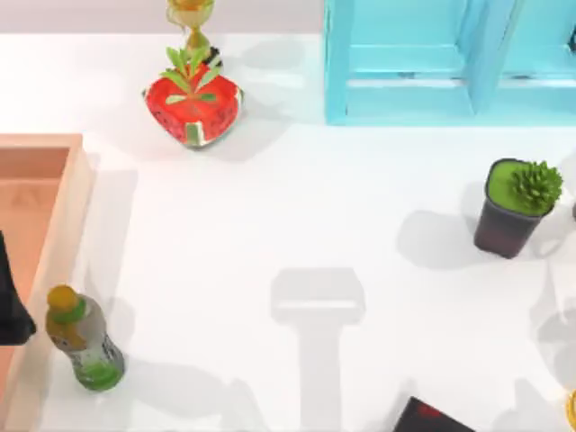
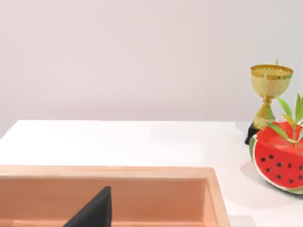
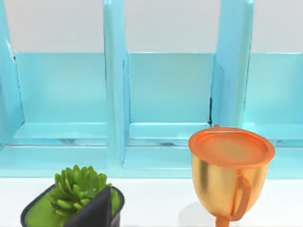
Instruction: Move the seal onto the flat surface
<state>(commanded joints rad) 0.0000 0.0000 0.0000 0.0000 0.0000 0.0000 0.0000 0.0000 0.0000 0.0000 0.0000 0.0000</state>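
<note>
white tabletop (image 1: 297, 225); drink bottle (image 1: 85, 340) label unreadable

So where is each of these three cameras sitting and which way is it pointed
Top view: above the table, looking down on the white tabletop, watermelon planter, drink bottle and wooden tray; a dark part of the left arm shows at the left edge.
Left wrist view: low over the tray, facing the back wall, the planter and a gold trophy; a dark fingertip shows.
Right wrist view: low, facing the turquoise shelf unit, a succulent pot and a gold cup; a dark fingertip shows.
Shared: top and left wrist views both show planter and tray.
</note>
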